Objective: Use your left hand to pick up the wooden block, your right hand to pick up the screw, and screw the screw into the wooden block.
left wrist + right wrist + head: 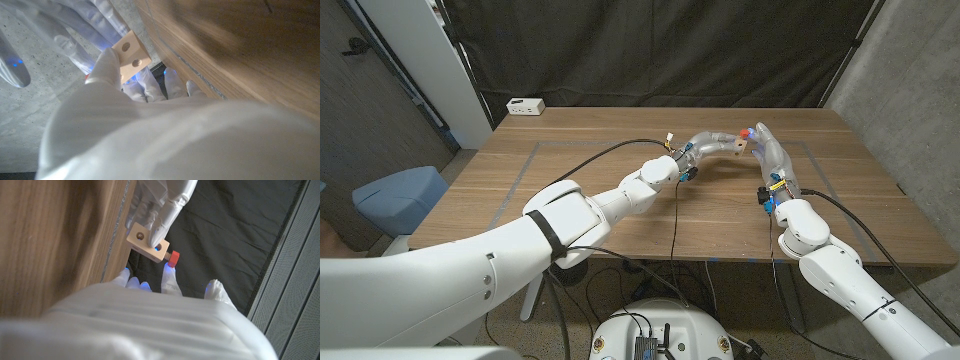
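Right wrist view: pale block (147, 242) with two holes, pinched by left hand (162, 202); red-headed screw (173, 258) at its end, beside a right fingertip (150, 310). White box (525, 106) on table (580, 150).

Pale matt wooden block (147, 242), woodgrain table (605, 185)

Both arms are built of smooth, glossy white rounded shells. The left arm (520, 235) carries a black band around the thick segment nearest the camera. A black cable runs along each arm toward its wrist. Small blue and yellow fittings sit at both wrists. The left hand (705, 143) and right hand (767, 150) are covered in pale, translucent glove-like skins.
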Robot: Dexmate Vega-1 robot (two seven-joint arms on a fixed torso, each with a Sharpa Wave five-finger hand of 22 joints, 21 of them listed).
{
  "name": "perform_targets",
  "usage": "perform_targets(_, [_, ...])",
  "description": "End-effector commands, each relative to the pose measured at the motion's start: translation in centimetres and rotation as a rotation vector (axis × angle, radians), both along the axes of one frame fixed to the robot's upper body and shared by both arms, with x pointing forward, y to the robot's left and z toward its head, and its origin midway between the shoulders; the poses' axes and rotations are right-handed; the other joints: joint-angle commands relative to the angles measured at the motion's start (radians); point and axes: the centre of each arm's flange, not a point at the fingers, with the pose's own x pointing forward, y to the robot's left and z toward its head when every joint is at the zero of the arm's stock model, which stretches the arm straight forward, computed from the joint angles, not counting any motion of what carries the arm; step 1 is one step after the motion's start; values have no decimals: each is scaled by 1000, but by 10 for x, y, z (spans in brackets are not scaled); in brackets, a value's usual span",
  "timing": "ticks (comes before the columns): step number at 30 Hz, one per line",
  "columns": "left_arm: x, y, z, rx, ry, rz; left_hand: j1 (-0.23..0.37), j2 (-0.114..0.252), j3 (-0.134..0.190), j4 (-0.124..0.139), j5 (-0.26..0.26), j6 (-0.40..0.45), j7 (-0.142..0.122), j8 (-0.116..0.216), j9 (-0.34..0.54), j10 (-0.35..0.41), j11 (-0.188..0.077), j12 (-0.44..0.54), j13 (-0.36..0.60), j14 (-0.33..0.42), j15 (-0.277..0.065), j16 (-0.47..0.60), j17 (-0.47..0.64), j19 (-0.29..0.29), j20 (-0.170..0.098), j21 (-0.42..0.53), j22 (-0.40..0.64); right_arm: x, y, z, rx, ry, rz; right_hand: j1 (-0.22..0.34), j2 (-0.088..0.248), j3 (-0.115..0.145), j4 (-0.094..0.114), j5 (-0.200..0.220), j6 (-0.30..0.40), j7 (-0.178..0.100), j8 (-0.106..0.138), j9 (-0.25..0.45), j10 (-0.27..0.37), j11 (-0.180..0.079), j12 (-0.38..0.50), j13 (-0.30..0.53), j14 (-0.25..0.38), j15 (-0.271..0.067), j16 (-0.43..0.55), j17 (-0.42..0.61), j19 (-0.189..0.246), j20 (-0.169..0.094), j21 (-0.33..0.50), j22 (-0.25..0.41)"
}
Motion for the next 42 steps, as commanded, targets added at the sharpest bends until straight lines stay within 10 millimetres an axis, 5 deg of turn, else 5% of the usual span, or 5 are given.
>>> perform_targets(1, [1, -1, 0, 2, 10, 6, -12, 35, 37, 38, 5, 67, 27, 19, 4, 9, -1, 9, 4, 8, -90, 1, 4, 1, -6, -1, 3, 0, -1, -3, 5, 9, 0, 4, 6, 7, -1, 3, 15, 0, 5, 3, -27, -11, 5, 3, -90, -8, 5, 5, 8, 4, 7, 2])
perform_targets(42, [-2, -7, 0, 16, 2, -7, -11, 37, 38, 37, 5, 68, 26, 19, 4, 10, -2, 10, 4, 7, -93, 1, 5, 2, -5, 0, 3, -15, -2, -10, -8, 13, 9, 5, 7, 15, -4, 3, 63, -8, 9, 4, 0, -18, 8, 3, -74, -12, 9, 4, 28, 15, 8, 2])
